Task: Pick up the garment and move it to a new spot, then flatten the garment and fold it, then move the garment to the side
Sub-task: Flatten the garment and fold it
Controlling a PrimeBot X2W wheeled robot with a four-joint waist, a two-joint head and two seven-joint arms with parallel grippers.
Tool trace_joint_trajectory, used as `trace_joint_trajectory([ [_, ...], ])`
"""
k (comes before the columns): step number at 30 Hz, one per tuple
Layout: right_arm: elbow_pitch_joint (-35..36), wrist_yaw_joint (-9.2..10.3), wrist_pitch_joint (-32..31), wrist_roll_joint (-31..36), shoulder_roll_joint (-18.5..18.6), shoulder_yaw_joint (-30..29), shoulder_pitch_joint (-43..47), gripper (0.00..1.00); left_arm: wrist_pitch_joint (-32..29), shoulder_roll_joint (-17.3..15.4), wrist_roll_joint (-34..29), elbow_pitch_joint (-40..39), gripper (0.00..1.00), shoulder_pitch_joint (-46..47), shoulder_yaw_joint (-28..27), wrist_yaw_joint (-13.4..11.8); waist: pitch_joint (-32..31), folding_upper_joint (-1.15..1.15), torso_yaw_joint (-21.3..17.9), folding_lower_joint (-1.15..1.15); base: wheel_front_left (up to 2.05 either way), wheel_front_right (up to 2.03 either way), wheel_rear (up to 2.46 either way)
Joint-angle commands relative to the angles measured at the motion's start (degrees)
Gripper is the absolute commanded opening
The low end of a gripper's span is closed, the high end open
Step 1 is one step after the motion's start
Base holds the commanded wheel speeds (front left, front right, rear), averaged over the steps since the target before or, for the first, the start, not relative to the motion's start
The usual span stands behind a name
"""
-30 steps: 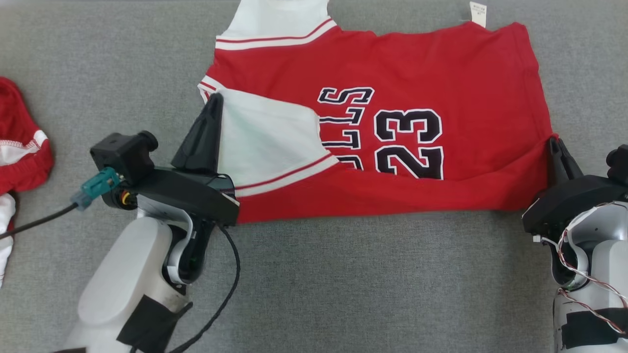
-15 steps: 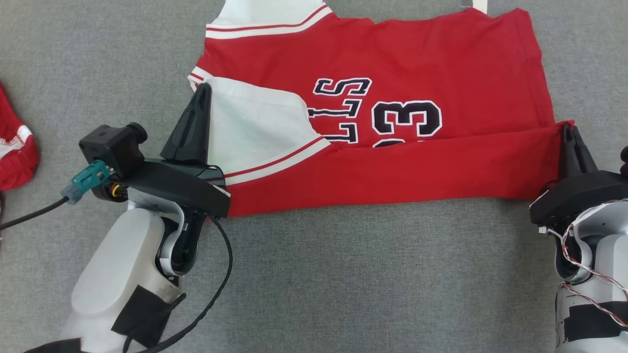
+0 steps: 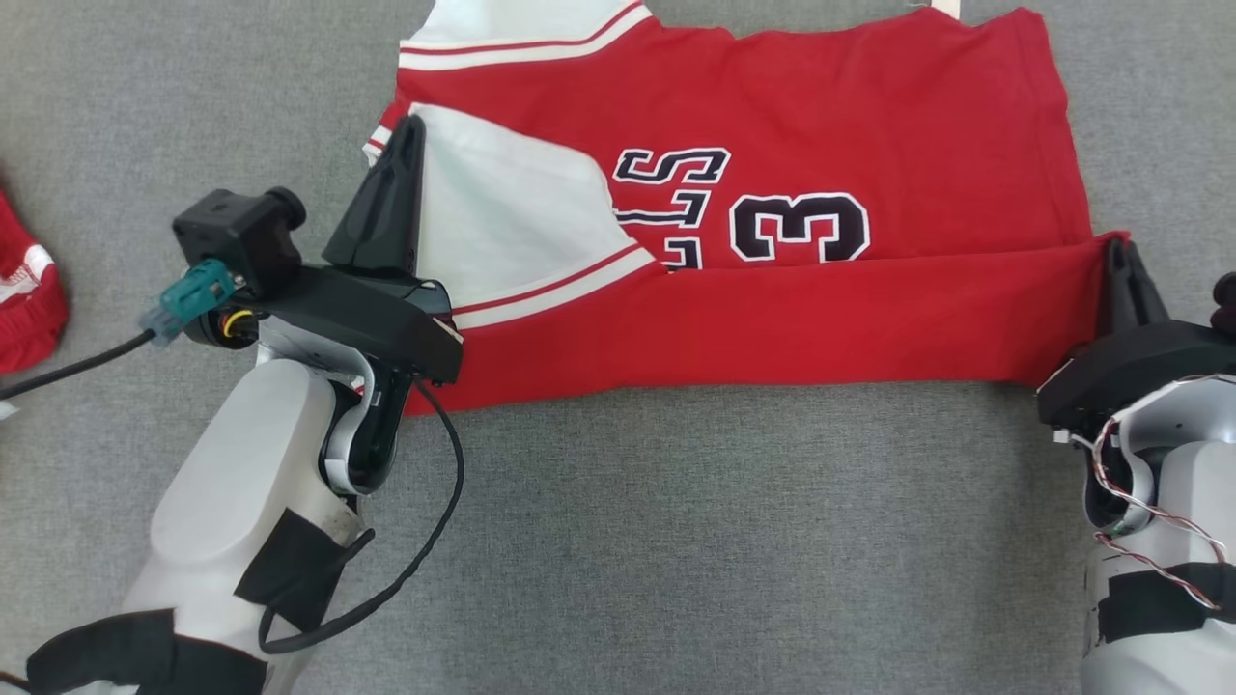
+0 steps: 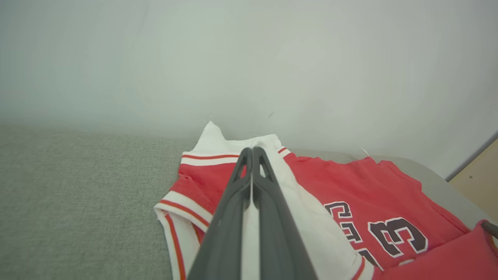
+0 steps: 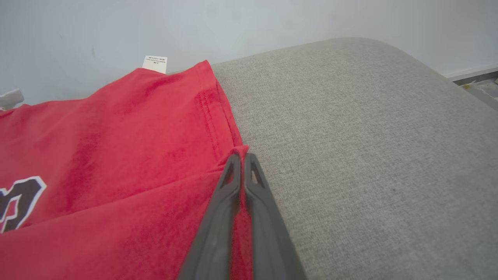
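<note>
**Garment** (image 3: pixel 850 106): red jersey with white panels, lying in the upper half of the head view on the grey upholstered surface (image 3: pixel 676 541).
- Change: a second ago the lower red edge lay below the printed number. The folded band now reaches higher and covers the first digit and the bottom of the lettering.
- The whole picture has also shifted between frames.

**Left gripper** (image 3: pixel 413 124): clenched on the white sleeve panel, centre-left. White cloth shows between its fingers (image 4: pixel 233 202) in the left wrist view.

**Right gripper** (image 3: pixel 1117 247): clenched on the red hem corner at the right edge.

**Second red-and-white cloth** (image 3: pixel 27 309): far left, now mostly out of frame.

**Hidden or cut off:**
- The upper sleeve and the white label (image 5: pixel 155 63) are clipped by the top edge of the head view.
- The print is partly covered, so only part of it is readable.
- The layers under the fold cannot be seen.
</note>
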State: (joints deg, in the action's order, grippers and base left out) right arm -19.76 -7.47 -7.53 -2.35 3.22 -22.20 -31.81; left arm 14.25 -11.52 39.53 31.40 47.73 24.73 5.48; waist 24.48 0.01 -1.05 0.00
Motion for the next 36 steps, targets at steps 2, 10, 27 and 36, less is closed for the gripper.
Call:
trace_joint_trajectory([
  [2, -1.47, -0.03, 0.25, 0.58, -0.24, 0.39, -0.78, 0.31, 0.13, 0.0, -0.53, 1.53, 0.0, 1.05, 0.28, -0.09, -0.5, -0.01, -0.26, 0.0, 0.0, 0.0, 0.0],
  [10, -3.42, -0.03, -0.02, -0.1, -0.35, -0.34, 0.41, 1.0, 0.78, -2.14, -6.07, 5.46, 1.0, -1.99, 2.02, -2.63, -3.93, -0.01, -0.16, 0.0, 0.0, 0.0, 0.0],
  [27, 5.14, -0.03, -8.56, -4.65, -0.4, 0.51, 10.7, 1.0, -16.19, -4.67, -2.15, -0.08, 1.0, -17.48, 3.74, -10.66, -9.96, -0.01, -1.08, 0.0, 0.0, 0.0, 0.0],
  [36, 5.06, -0.03, -8.9, -5.03, -0.38, 1.95, 10.75, 1.0, -19.72, -4.29, -0.06, -0.36, 0.0, -19.63, 3.43, -12.74, -9.47, -0.01, -2.05, 0.0, 0.0, 0.0, 0.0],
])
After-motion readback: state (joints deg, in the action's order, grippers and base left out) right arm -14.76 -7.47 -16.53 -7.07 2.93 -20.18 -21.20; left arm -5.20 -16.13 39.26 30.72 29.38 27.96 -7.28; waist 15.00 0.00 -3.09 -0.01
